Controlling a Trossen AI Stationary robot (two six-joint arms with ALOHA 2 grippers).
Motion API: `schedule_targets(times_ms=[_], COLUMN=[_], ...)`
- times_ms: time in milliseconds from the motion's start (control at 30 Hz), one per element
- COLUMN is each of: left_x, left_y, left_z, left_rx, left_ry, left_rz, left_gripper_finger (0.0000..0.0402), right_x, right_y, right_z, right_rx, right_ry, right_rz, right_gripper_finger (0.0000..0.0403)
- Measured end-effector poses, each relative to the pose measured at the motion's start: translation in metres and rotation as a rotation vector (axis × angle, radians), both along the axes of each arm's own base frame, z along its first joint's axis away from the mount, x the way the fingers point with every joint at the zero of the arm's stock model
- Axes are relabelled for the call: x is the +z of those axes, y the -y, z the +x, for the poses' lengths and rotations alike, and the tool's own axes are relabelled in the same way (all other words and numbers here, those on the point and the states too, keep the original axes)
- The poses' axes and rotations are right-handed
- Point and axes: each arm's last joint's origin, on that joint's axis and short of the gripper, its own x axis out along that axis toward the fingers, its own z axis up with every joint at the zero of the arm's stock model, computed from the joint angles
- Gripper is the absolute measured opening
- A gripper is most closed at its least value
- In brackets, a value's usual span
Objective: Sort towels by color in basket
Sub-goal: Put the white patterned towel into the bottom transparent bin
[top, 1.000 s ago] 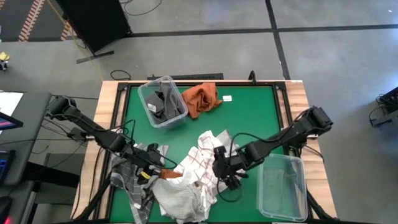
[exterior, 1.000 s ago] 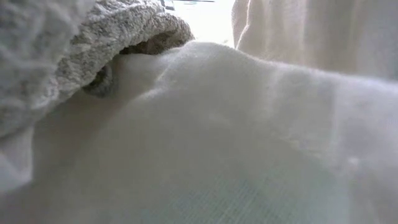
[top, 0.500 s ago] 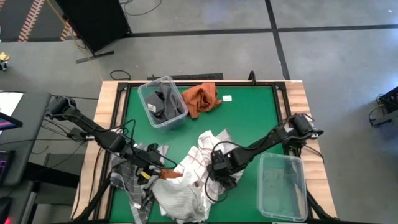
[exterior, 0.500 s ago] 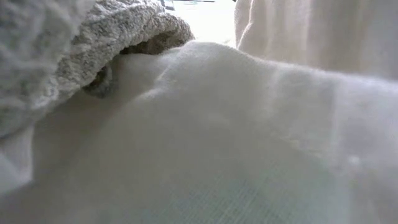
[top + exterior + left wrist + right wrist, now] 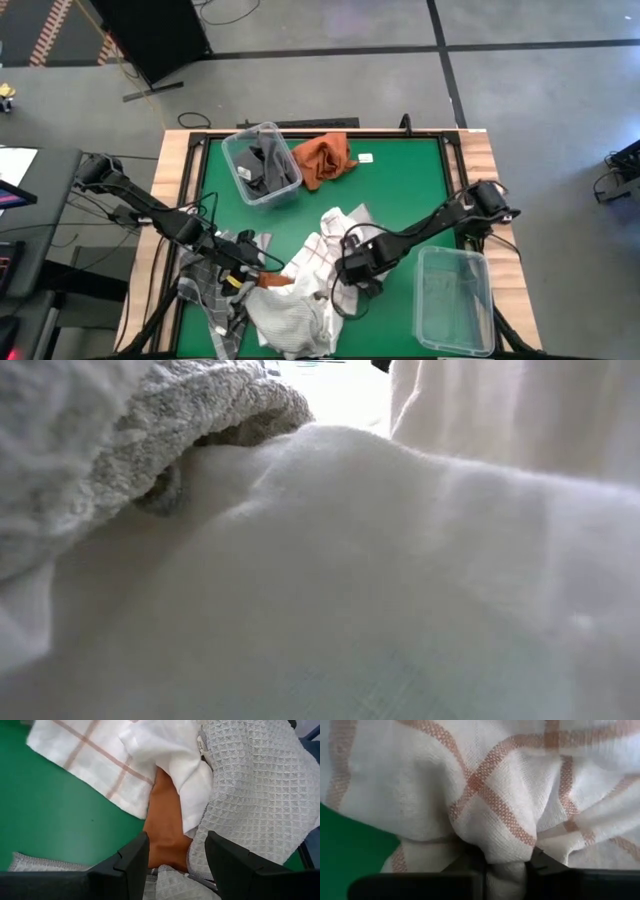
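A heap of towels lies at the table's near middle: the white towel with red grid lines (image 5: 318,252), a plain white towel (image 5: 290,318) and a grey plaid towel (image 5: 208,290), with a strip of rust-orange cloth (image 5: 167,827) between them. My right gripper (image 5: 345,272) is shut on the grid towel at the heap's right side. My left gripper (image 5: 177,865) stands open at the heap's left, its fingers either side of the orange and grey cloth. A rust-orange towel (image 5: 323,158) lies at the back. A dark grey towel (image 5: 265,165) sits in a clear bin (image 5: 240,150). My right gripper pinches a raised fold of the grid towel (image 5: 506,851) between its two fingers, at the towel's right side. It comes from the table's right, slanting down. The rest of the towel lies slack on the heap. My left gripper: I cannot tell whether its fingers touch the cloth under them.
An empty clear bin (image 5: 455,300) stands at the near right, close beside my right arm. A small white tag (image 5: 365,157) lies by the rust-orange towel. Bare green table shows at the far right. White cloth (image 5: 330,580) and grey cloth (image 5: 90,430) fill the low view.
My right gripper has gone down and toward the table's left onto the grid towel and has shut on a fold of it. The towel's right side has bunched up at the fingers. The rest of the heap has stayed where it was.
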Motion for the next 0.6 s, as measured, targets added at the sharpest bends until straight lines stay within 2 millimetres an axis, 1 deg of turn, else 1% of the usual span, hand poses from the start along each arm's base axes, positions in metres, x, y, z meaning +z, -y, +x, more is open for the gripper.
schedule_targets(times_ms=[67,100,167,233,333,433,600], left_x=[0.000,0.000,0.000,0.000,0.000,0.000,0.000], left_y=[0.000,0.000,0.000,0.000,0.000,0.000,-0.001], left_z=[0.000,0.000,0.000,0.000,0.000,0.000,0.000], left_rx=[0.001,0.001,0.002,0.003,0.004,0.010,0.006], left_ry=[0.001,0.001,0.002,0.002,0.003,0.006,0.018], left_rz=[0.001,0.001,0.002,0.003,0.004,0.009,0.036], left_gripper_finger=[0.0183,0.0183,0.0183,0.0183,0.0183,0.0183,0.0183], right_x=[0.016,0.028,0.056,0.083,0.127,0.166,0.214], right_y=[0.004,0.005,0.006,0.005,0.004,0.007,0.010], right_z=[-0.006,-0.009,-0.014,-0.023,-0.041,-0.066,-0.118], right_rx=[-0.037,-0.053,-0.084,-0.101,-0.106,-0.138,-0.193], right_ry=[0.017,0.039,0.113,0.177,0.285,0.357,0.393], right_rz=[-0.027,-0.038,-0.061,-0.069,-0.015,0.050,0.160], right_gripper_finger=[0.0073,0.0073,0.0073,0.0073,0.0073,0.0073,0.0073])
